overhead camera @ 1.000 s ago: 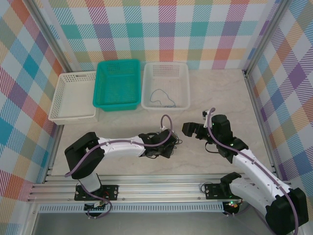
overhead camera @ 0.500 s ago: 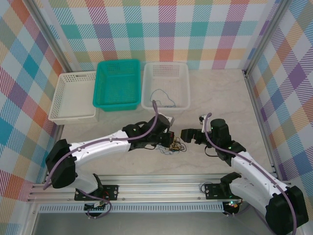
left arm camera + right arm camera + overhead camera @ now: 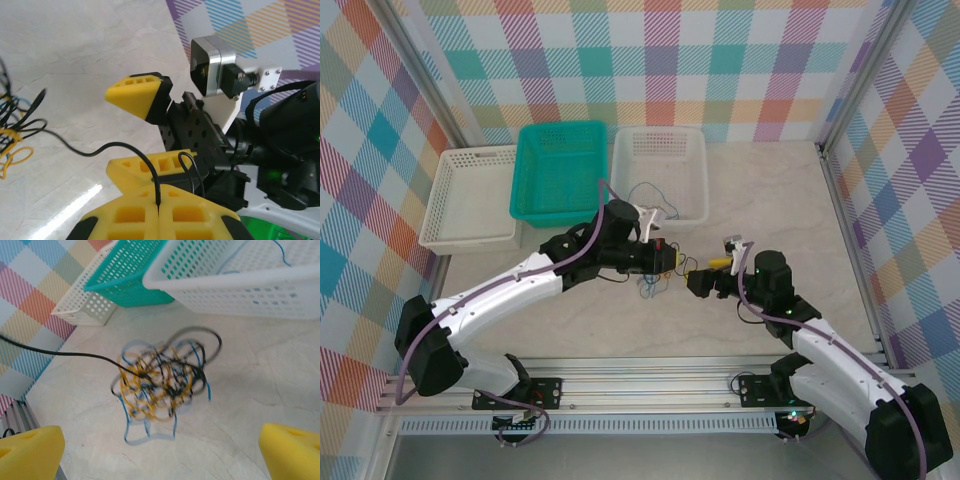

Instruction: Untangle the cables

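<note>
Left tool: the yellow-padded left tool is closed tight. Its two pads meet on a thin black cable, which loops up from between them.
Right tool: the yellow-padded right tool is spread as wide as it goes and has hold of nothing. It faces the left tool, just beside it, over the middle of the counter.
Cables: the tangled clump of thin blue, black and yellow cables is at the middle of the pale marbled counter, in line with the right tool's gap. It is blurred, so I cannot tell whether it rests fully on the counter.
Black cable run: it trails sideways out of the clump.
Baskets: three stand along the far edge. They are a white perforated plastic basket at the left, a teal plastic basket, and a second white basket holding a loose blue wire.
</note>
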You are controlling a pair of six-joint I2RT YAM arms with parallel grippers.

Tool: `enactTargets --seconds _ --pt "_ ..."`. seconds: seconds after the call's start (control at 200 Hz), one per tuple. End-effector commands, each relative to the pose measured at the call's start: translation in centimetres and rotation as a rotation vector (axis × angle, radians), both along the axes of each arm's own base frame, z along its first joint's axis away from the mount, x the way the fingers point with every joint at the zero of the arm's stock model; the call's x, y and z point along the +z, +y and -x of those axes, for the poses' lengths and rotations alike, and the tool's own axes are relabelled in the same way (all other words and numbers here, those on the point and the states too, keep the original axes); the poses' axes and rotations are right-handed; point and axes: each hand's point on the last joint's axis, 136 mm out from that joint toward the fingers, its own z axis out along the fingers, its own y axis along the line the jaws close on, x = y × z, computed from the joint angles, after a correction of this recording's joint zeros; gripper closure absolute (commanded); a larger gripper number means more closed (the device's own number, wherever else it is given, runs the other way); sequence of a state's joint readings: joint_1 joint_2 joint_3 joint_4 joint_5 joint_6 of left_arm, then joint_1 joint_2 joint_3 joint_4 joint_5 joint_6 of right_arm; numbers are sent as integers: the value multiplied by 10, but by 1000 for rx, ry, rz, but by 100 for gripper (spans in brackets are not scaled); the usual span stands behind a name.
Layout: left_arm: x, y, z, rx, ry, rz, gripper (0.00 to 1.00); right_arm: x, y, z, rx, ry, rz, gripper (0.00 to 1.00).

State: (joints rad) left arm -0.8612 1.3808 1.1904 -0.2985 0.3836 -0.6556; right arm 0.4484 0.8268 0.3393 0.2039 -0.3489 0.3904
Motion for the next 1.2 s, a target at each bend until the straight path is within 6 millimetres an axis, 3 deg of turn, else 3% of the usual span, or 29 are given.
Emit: enactTargets --seconds 0.0,0.185,0.47,0.685,0.9,1.195 --pt "36 -4 0 -24 1 130 100 22 6 3 47 -171 -16 0" --pt "43 -7 4 -49 13 166 100 30 3 2 9 -315 10 0" --pt "56 -12 10 -92 11 231 100 50 23 -3 17 -404 -24 0" --pt "58 -15 13 -116 9 257 100 57 30 -24 -90 -395 -43 0" --pt "59 -19 12 -135 8 258 100 39 51 -40 -104 -301 -14 4" --pt "63 -13 8 -121 -27 244 100 -22 52 -62 -195 -96 115 36"
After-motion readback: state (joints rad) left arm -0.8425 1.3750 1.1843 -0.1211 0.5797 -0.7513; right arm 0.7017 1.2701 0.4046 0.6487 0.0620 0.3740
